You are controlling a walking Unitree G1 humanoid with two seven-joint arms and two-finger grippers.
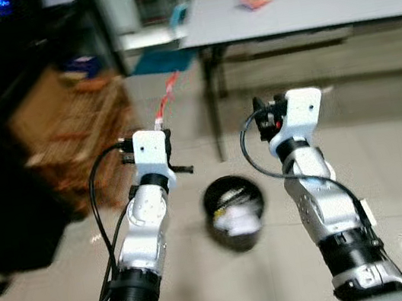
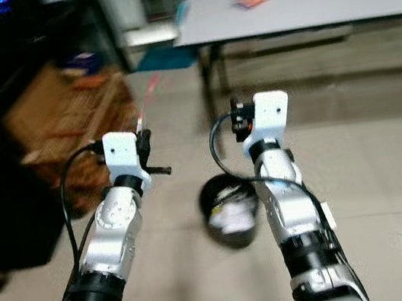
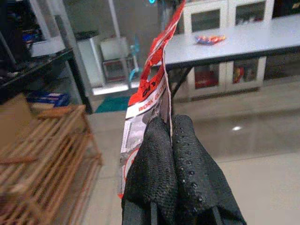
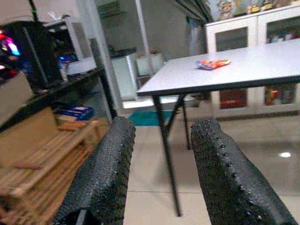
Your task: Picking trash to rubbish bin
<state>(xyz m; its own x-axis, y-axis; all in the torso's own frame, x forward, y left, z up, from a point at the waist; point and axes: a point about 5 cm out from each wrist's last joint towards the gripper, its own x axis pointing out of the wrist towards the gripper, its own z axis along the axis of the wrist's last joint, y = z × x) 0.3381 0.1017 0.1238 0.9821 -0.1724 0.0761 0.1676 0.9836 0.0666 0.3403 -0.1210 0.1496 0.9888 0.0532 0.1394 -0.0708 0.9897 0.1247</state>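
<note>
In the head views, both arms are raised over a black rubbish bin (image 1: 234, 213) on the tiled floor (image 1: 389, 165), white crumpled trash already inside it; the left gripper (image 1: 160, 126) holds a thin red-and-white wrapper (image 1: 166, 99) above and left of the bin, blurred and seen edge-on. In the left wrist view, the jaws are clamped together on the wrapper (image 3: 152, 89), a flat red, white and grey packet with partly readable lettering, its lower end hidden behind the fingers (image 3: 187, 164). In the right wrist view, the right gripper (image 4: 161, 159) has its jaws apart and empty, and beyond them a small colourful packet (image 4: 213, 63) lies on the grey worktop (image 4: 262, 65), far past the bin.
</note>
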